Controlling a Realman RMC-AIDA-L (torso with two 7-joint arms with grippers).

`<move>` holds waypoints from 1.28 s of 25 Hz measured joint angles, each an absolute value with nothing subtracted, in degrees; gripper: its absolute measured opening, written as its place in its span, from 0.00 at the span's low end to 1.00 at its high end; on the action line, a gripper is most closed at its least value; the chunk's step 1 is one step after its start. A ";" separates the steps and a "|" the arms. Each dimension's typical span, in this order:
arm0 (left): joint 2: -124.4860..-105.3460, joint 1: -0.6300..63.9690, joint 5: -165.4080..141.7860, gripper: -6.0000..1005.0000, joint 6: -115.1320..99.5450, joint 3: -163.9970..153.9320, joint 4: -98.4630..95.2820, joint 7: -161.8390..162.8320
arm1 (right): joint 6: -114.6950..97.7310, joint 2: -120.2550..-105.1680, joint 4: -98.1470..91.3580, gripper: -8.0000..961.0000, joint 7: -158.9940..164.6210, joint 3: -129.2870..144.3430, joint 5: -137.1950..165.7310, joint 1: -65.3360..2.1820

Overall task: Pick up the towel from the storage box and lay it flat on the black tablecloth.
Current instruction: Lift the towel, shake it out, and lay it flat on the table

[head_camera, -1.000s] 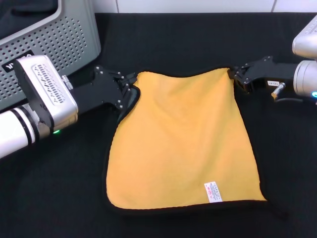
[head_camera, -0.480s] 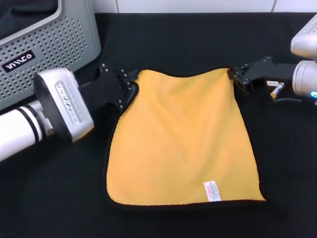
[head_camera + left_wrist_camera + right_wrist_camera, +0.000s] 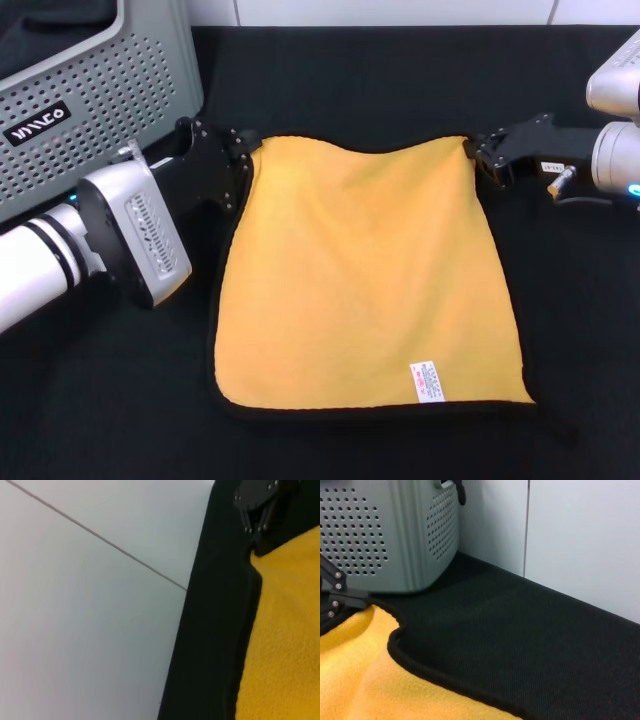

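The towel (image 3: 365,270) lies yellow face up on the black tablecloth (image 3: 400,80), nearly flat, with its white label (image 3: 427,381) near the front edge. My left gripper (image 3: 240,152) is shut on the towel's far left corner, close to the storage box (image 3: 110,90). My right gripper (image 3: 476,156) is shut on the far right corner. The left wrist view shows the towel (image 3: 285,630) and the right gripper (image 3: 256,530) at its corner. The right wrist view shows the towel's black-edged far border (image 3: 360,680), the left gripper (image 3: 335,602) and the box (image 3: 380,530).
The grey perforated box stands at the back left, just behind my left arm (image 3: 90,250). A white wall (image 3: 400,10) runs behind the tablecloth's far edge. Black cloth stretches around the towel on all sides.
My left gripper has moved left and back toward the box, drawing the towel's far left corner outward; the fold there is gone. The right gripper has stayed in place.
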State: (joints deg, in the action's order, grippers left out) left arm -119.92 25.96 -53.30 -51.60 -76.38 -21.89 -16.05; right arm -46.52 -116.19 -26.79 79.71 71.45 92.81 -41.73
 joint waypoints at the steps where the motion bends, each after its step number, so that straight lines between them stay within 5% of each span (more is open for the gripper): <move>1: -119.96 25.87 -53.24 0.01 -51.61 -76.37 -21.89 -16.64 | -46.42 -116.19 -26.76 0.06 79.71 71.42 92.81 -41.74; 32: -120.55 27.72 -46.31 0.01 -51.18 -76.82 -17.85 -29.06 | -43.06 -116.19 -25.22 0.11 79.80 72.25 91.91 -42.78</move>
